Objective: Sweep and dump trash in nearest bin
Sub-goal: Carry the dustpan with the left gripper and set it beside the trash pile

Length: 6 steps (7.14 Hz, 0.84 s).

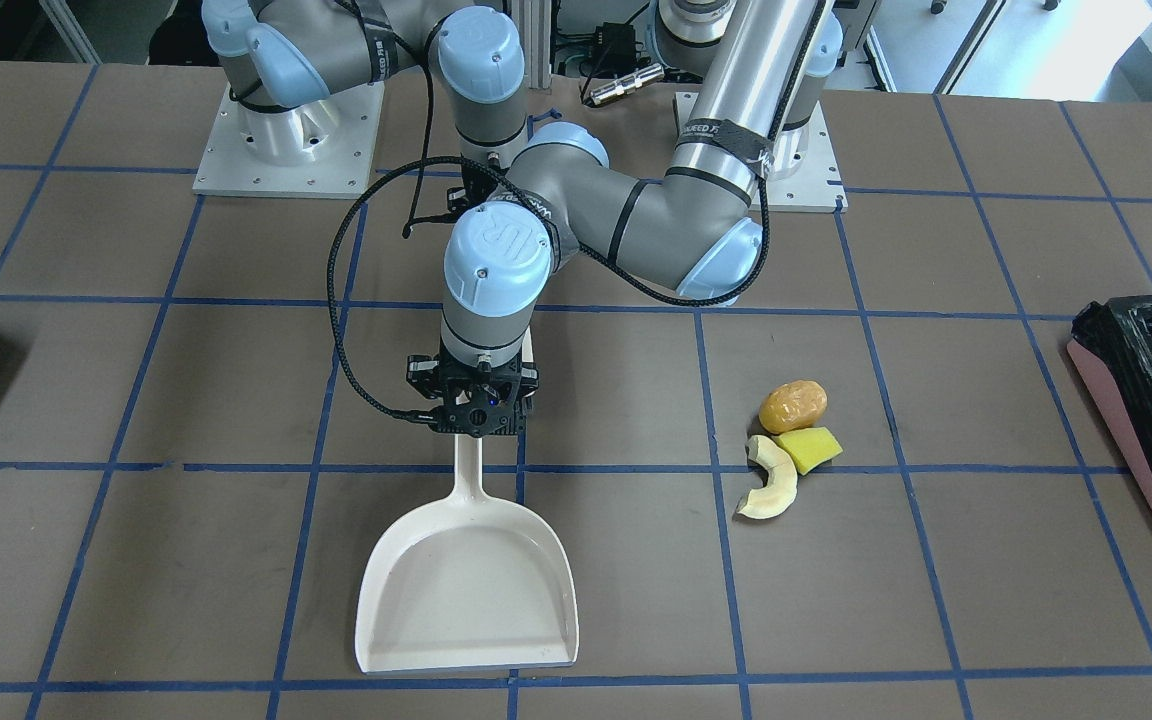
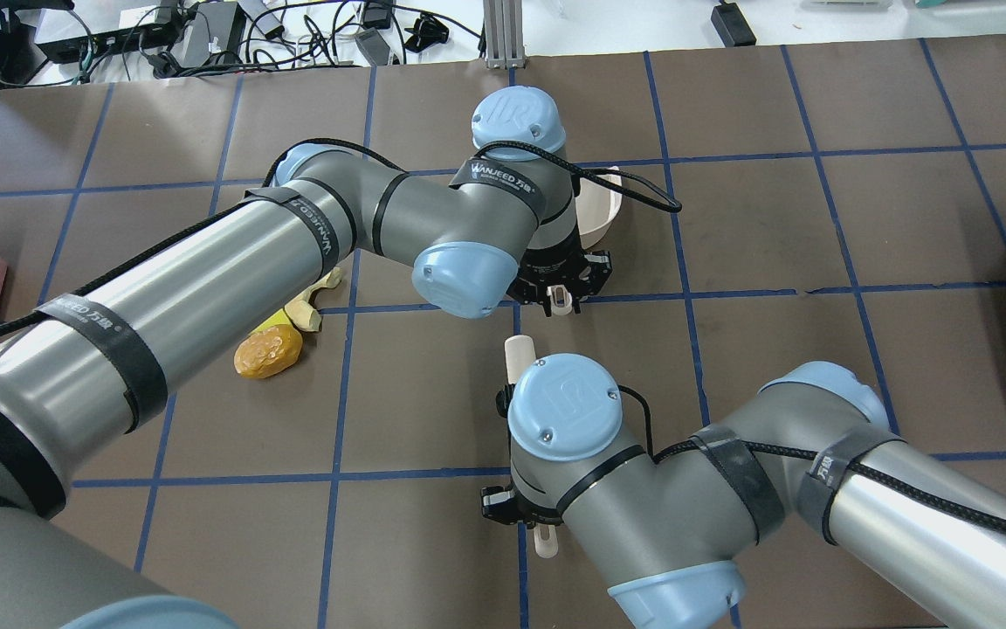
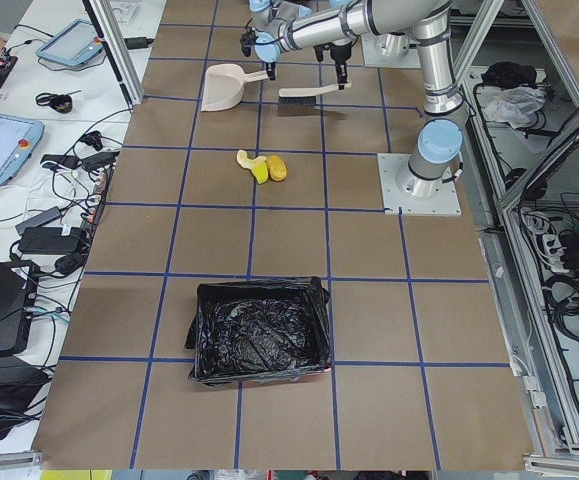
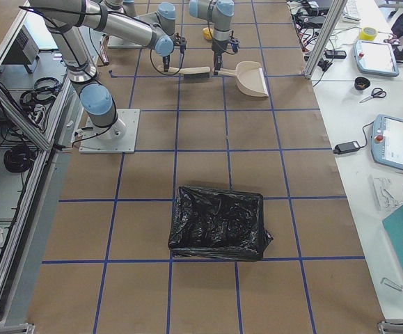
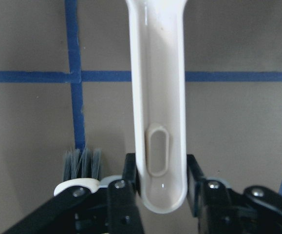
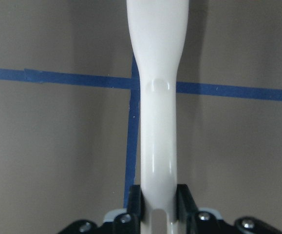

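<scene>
Left gripper [image 5: 162, 183] pinches the tail end of the dustpan [image 1: 466, 590] handle, a finger pressed on each side. Right gripper [image 6: 158, 200] likewise clamps the brush [image 6: 156, 122] handle. We see the left arm stretched out from its base, elbow bent, last wrist link pointing straight down over the handle. Right arm is folded, wrist also pointing down, just behind the left wrist on the robot's side. Dustpan is cream glossy plastic, a wide scoop with low walls, open mouth facing away from the robot. Its handle is a hollow channel with an oval slot near the end. Brush handle is smooth shiny white, narrowing toward the grip; we make out grey bristles [image 5: 82, 163] in the left wrist view. Trash [image 1: 802, 448] sits bunched on the table [image 1: 616, 560], to the robot's left of the dustpan and well apart from it, between pan and bin [image 1: 1131, 445]: lumpy orange-brown potato [image 1: 793, 405], blocky yellow wedge [image 1: 811, 452], pale cream crescent [image 1: 779, 482]. Bin has pink sides and a crinkled glossy black bag, at the table's left end. Table is matte brown with a blue tape grid.
</scene>
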Available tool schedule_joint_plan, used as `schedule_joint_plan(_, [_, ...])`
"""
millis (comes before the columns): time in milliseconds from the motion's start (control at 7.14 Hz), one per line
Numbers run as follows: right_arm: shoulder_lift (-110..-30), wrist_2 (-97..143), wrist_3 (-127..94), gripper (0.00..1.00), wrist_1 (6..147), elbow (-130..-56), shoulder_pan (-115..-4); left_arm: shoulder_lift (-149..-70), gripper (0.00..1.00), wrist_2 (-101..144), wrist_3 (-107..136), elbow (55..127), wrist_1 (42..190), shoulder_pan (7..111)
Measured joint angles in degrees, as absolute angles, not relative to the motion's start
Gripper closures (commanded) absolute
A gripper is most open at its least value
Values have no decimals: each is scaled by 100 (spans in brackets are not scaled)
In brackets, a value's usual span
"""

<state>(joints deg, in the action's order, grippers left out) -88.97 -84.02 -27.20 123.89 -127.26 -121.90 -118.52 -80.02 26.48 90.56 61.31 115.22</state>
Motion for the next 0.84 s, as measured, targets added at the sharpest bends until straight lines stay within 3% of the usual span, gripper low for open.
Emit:
schedule_joint_plan(420, [-9054, -8488, -2728, 100, 12191, -12727, -12172, -11655, 100, -8181, 2446, 8760, 6610, 11442])
schedule_joint_plan(840, [-9284, -8768, -2873, 100, 11916, -12726, -12003, -11402, 100, -8473, 1450, 8407, 6946, 10655])
